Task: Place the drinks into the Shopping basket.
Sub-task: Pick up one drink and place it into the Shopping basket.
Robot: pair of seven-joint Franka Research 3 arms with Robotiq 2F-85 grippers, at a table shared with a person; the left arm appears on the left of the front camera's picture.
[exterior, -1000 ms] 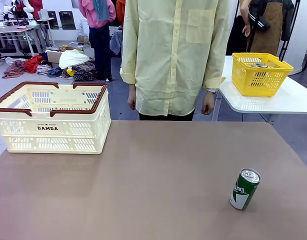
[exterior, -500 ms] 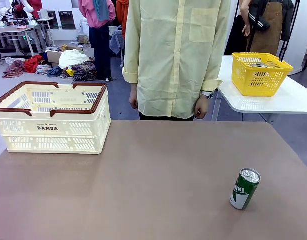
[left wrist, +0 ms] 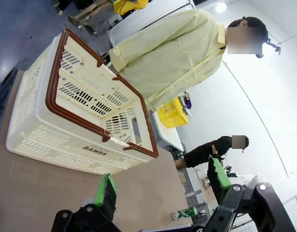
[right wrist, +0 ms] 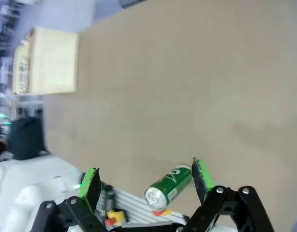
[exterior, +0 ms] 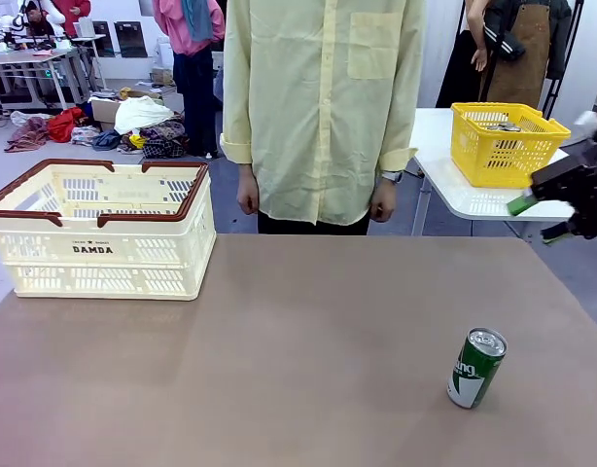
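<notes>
can (exterior: 476, 367): 1 dark green can with white marks and a silver top, upright on the counter's near right part. Nothing touches it, and it is well apart from the basket.
can, right wrist view: the can (right wrist: 169, 185) shows farther off, between that hand's 2 green-padded fingers, on the brown surface below them.
can, left wrist view: small and far off (left wrist: 187, 212) at the bottom edge, past the basket.
basket (exterior: 46, 216): cream-white and slotted, with a brown rim and brown handles lying along the rim. "DAMDA" is printed on the side that faces the robot. It sits on the counter's far left part.
counter (exterior: 279, 370): flat brown top that carries the can and the basket.
right hand (exterior: 538, 220): in the air at the counter's right side, well apart from the can. The fingers stand wide apart with nothing held. From its own wrist (right wrist: 144, 166) it looks down on the counter.
left hand (left wrist: 161, 182): fingers wide apart, nothing between them. It is aimed toward the basket (left wrist: 51, 96) and the person beyond it.
person (exterior: 323, 107): in a pale yellow shirt, standing at the counter's far edge. Both arms hang down, with a watch on 1 wrist.
yellow basket (exterior: 508, 156): on the white side table (exterior: 454, 195), behind the counter's far right corner. What lies in it is too small to tell.
</notes>
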